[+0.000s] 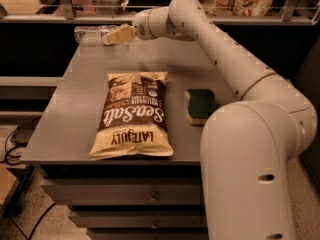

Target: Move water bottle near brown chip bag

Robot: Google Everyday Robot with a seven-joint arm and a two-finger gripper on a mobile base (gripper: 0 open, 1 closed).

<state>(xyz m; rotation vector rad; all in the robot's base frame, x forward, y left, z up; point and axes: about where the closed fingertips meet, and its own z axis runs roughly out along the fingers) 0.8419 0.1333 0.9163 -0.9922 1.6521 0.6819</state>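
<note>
At the far left corner of the grey metal table (70, 115), the small clear crinkled plastic water bottle (89, 34) lies on its side, the robot's tan-tipped gripper (115, 35) at its right end with its grasp impossible to tell, well apart from the large tan-and-brown chip bag (132, 115) lying flat mid-table, a green-and-yellow rectangular sponge (201, 105) just right of it.

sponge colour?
The sponge has a green top and yellow base, seen in the camera view. The gripper is at the water bottle.

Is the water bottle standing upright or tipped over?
Tipped: the water bottle lies lengthwise at the table's far edge, the gripper at one end.
</note>
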